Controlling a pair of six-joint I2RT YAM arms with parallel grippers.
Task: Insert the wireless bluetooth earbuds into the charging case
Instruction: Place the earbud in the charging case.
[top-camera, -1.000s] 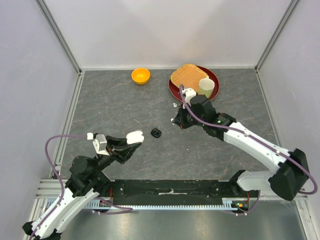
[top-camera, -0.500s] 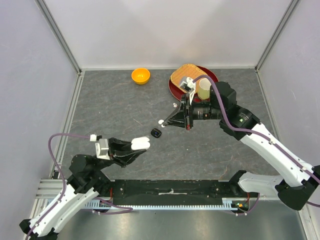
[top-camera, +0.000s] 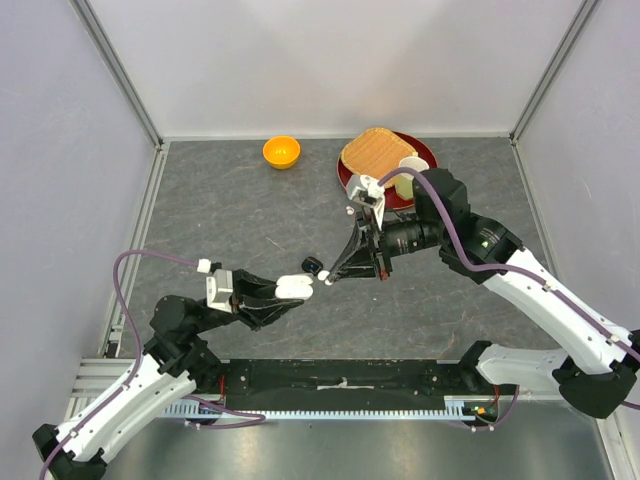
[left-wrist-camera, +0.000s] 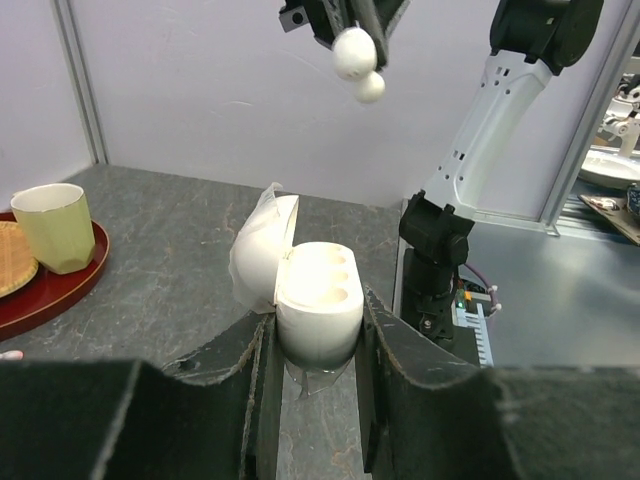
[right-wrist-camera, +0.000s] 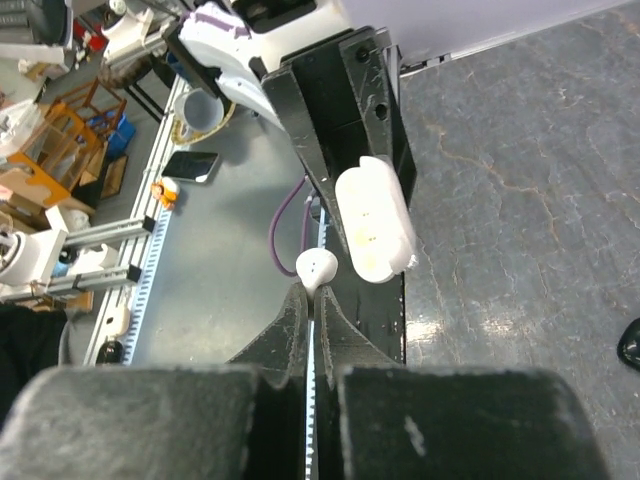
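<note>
**Surroundings.** The grey worktop (top-camera: 230, 220) carried a red tray (left-wrist-camera: 70, 280) at the far right, holding a woven mat (top-camera: 375, 150) and a pale green cup (left-wrist-camera: 52, 225). An orange bowl (top-camera: 281, 151) stood well apart at the far edge. A black case (top-camera: 314, 265) lay on the worktop just beside the right gripper (top-camera: 328, 278) in the top view. A second white earbud (top-camera: 347, 211) lay loose near the tray. Nothing stood between the two grippers.

**Grippers.** The left gripper (left-wrist-camera: 318, 320) was clamped on the base of the white charging case (left-wrist-camera: 318, 300), whose lid (left-wrist-camera: 262, 250) was hinged open. The right gripper was pinched closed on a white earbud (right-wrist-camera: 317, 268), which was held clear of the case and not seated.

**Change.** Half a second earlier the right gripper had held the earbud farther from the case. It had since come toward the near edge, and the left arm had carried the case toward the centre.

**View differences.** Only the left wrist view showed the empty sockets in the case, with the earbud (left-wrist-camera: 352, 52) hanging above them. Only the right wrist view showed the fingertips meeting on the earbud, with the case (right-wrist-camera: 375, 218) just beyond. Only the top view showed the bowl.
</note>
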